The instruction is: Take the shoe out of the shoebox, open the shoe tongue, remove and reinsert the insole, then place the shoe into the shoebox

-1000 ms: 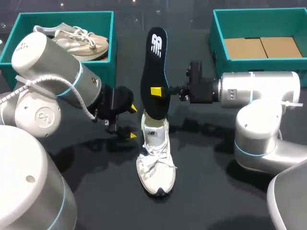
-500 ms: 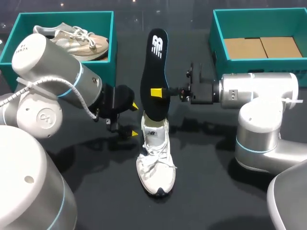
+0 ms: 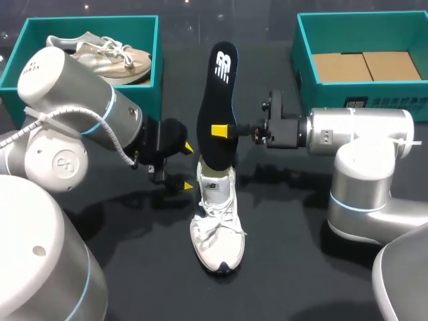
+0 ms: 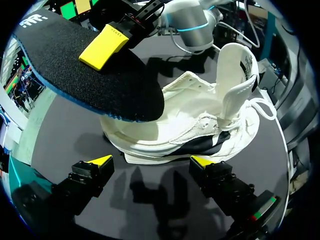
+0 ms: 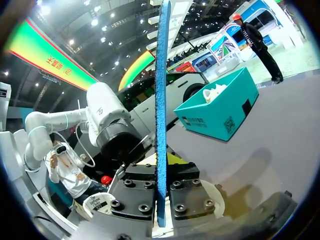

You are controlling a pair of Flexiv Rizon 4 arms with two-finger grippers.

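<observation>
insole (image 3: 215,97) — black, blue edge | shoe (image 3: 215,224) — white, black stripe | shoebox (image 3: 304,73) teal

White laced shoe (image 3: 217,217): sole down, tongue raised. Black blue-edged insole (image 3: 217,107): aloft, lower end over shoe's opening. Teal shoebox (image 3: 302,67): open, well apart.

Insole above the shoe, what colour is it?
The insole is black with a blue edge and white logo; head view shows it best.

Black tabletop (image 3: 281,267) — white shoe (image 3: 215,221) at centre, toe near; teal shoebox (image 3: 148,97) far left, second teal shoebox (image 3: 305,70) far right.
</observation>
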